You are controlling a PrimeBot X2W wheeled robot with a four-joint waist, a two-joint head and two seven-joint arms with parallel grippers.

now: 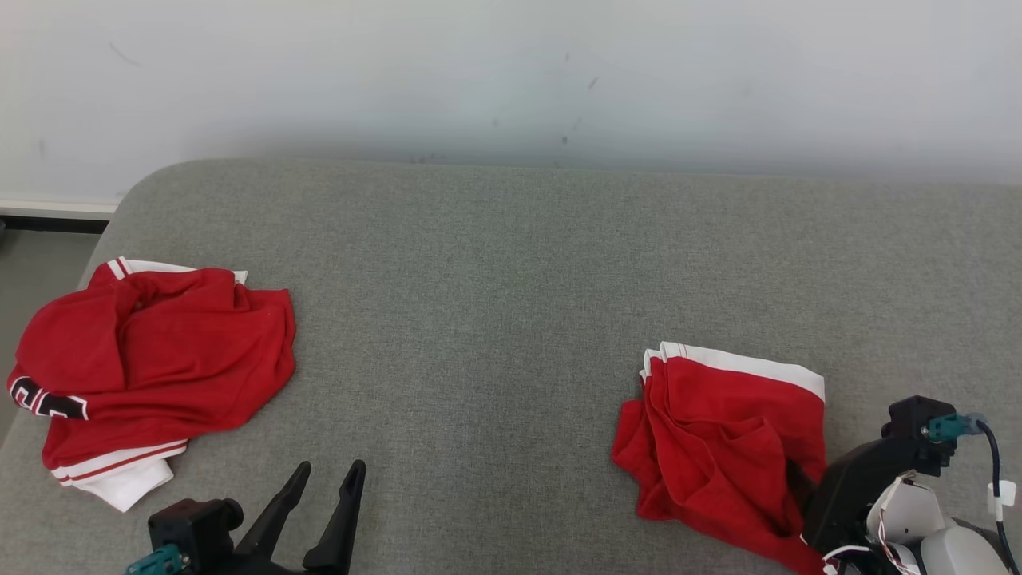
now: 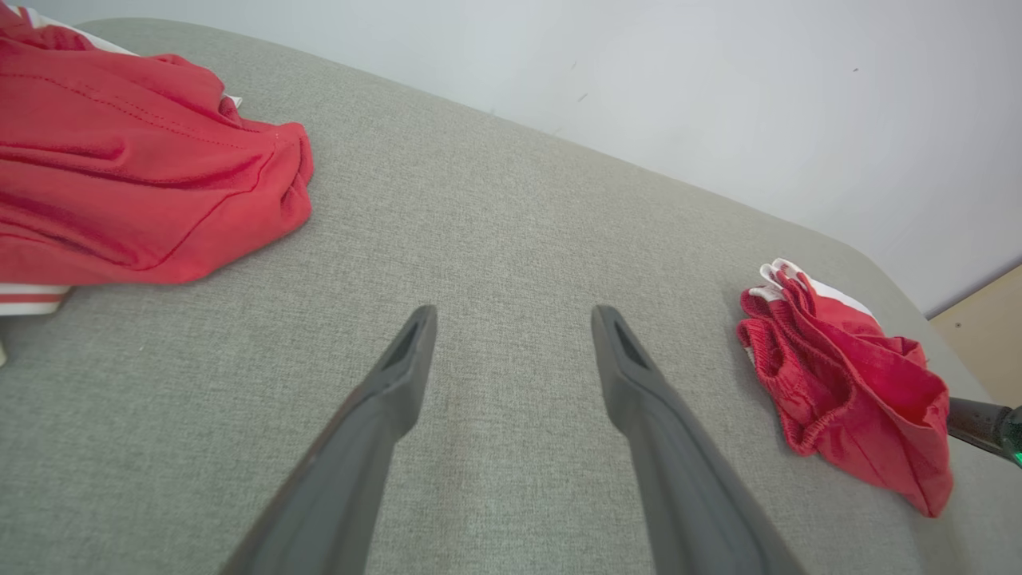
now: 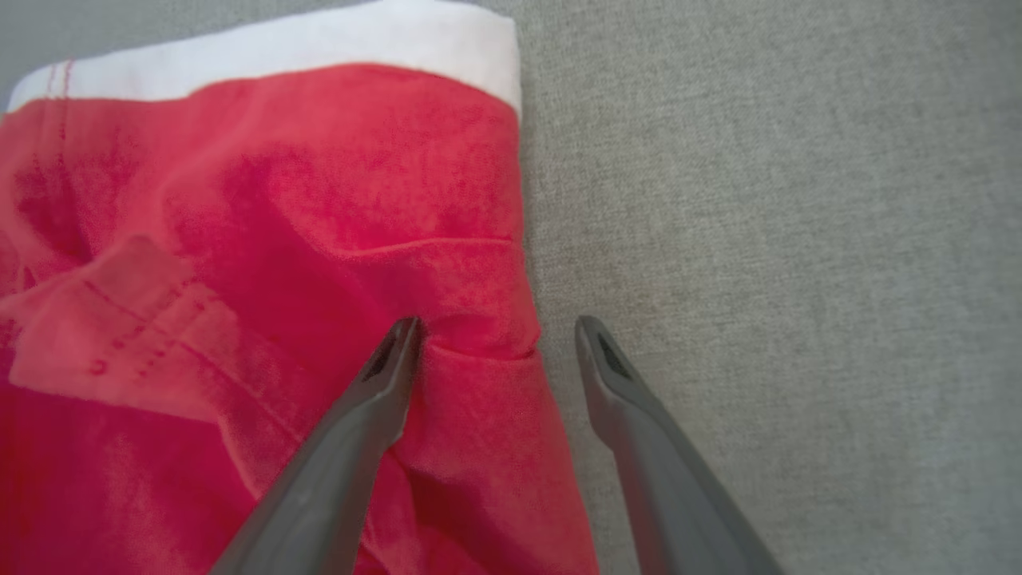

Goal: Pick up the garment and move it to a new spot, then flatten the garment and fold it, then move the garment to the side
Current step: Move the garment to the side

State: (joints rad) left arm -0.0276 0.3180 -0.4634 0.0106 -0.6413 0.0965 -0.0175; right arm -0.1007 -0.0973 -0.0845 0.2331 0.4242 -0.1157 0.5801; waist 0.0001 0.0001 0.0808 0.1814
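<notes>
A folded red garment [image 1: 718, 431] with a white band lies at the right of the grey cushion [image 1: 511, 279]; the left wrist view also shows this garment [image 2: 846, 383]. My right gripper [image 3: 495, 335] stands open over its right edge. One finger is over the red cloth [image 3: 279, 239], the other over bare grey fabric, and nothing is pinched. In the head view its dark wrist [image 1: 870, 479] covers the garment's near corner. My left gripper [image 1: 331, 471] [image 2: 515, 319] is open above bare cushion near the front, holding nothing.
A second, crumpled red garment [image 1: 152, 359] [image 2: 120, 176] with white trim and black lettering lies at the cushion's left end. A pale wall [image 1: 511, 72] runs behind the cushion. The cushion's rounded left edge [image 1: 88, 271] drops off to the floor.
</notes>
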